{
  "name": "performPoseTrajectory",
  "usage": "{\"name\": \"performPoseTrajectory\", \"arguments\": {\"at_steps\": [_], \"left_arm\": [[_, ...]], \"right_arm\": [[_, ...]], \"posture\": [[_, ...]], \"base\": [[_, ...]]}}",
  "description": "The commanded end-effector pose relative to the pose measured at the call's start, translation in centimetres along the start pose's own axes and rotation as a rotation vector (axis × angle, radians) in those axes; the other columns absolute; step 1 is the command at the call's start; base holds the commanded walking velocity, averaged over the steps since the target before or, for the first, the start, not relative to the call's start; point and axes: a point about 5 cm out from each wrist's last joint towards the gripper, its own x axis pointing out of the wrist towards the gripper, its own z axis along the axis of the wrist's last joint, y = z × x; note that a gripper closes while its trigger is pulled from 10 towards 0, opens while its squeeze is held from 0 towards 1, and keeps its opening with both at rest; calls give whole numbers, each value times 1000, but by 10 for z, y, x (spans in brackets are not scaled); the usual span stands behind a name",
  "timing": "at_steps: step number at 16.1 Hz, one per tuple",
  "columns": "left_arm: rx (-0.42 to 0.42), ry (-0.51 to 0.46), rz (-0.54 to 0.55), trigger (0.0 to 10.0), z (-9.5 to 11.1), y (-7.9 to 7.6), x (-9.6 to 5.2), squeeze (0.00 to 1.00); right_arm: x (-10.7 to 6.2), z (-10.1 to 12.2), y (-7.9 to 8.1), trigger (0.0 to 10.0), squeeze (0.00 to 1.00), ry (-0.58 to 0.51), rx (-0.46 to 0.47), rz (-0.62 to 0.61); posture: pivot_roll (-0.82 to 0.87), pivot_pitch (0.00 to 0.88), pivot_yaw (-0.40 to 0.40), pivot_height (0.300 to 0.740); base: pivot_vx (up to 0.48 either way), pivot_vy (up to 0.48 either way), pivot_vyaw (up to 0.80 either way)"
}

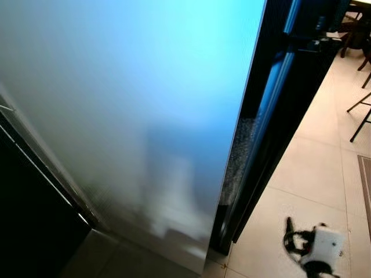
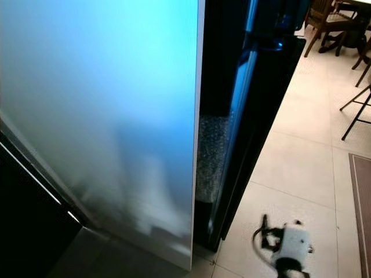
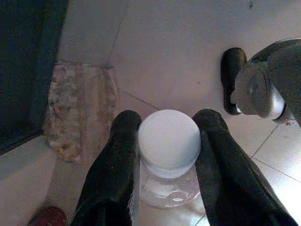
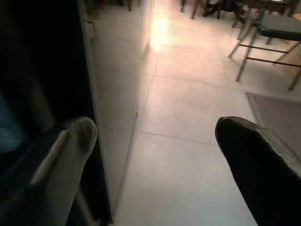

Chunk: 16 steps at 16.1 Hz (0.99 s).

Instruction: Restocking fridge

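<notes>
Clear bottle gripped low beside the frosted fridge door

We see the left claw clamped on a clear plastic bottle with a ribbed white cap, its base cut off. The matte, blue-lit fridge door stands before us over glossy floor tiles. The right claw is spread wide, holding nothing.

Pale floor tiles at four o'clock; wooden chairs at one; a rug at three
</notes>
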Motion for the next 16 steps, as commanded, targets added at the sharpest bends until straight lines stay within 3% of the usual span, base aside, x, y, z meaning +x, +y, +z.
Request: {"name": "performPoseTrajectory", "arguments": {"at_steps": [1,3,5,7,8,9,10,11,14,15,16], "left_arm": [[15,17,6,10000,-5,0,0,0],[13,20,8,10000,-6,0,-1,0],[14,20,8,10000,-6,0,-1,0],[12,17,10,10000,-5,0,-1,0],[10,16,11,10000,-5,0,-1,0],[5,16,13,10000,-5,0,-1,0],[3,16,15,10000,-5,0,-1,0],[2,17,16,10000,-5,1,0,0],[3,18,12,10000,-5,1,0,0],[4,18,11,10000,-5,0,0,0],[3,17,9,10000,-4,0,0,0]], "right_arm": [[-1,8,6,10000,0,-34,10,76],[-14,18,30,10000,0,-54,18,278],[-11,29,30,10000,0,-85,5,237],[5,45,26,10000,0,-125,-31,145],[6,48,27,10000,75,-124,-29,151],[9,53,28,10000,1000,-128,-30,150],[12,59,30,10000,1000,-135,-42,133],[16,69,35,10000,1000,-165,5,143],[27,80,48,10000,973,-185,-24,177],[31,81,49,10000,71,-180,-25,162],[35,84,51,10000,0,-182,-24,170]], "posture": [[60,0,-15,740],[59,0,-20,740],[51,0,-22,740],[59,0,-23,740],[60,0,-23,740],[60,0,-23,740],[60,0,-19,740],[59,0,-20,740],[56,0,-15,740],[56,0,-15,740],[55,0,-13,740]], "base": [[0,0,0],[0,0,0],[0,0,0],[0,0,0],[0,0,0],[0,0,0],[0,0,0],[0,0,0],[0,0,0],[0,0,0],[0,0,0]]}}
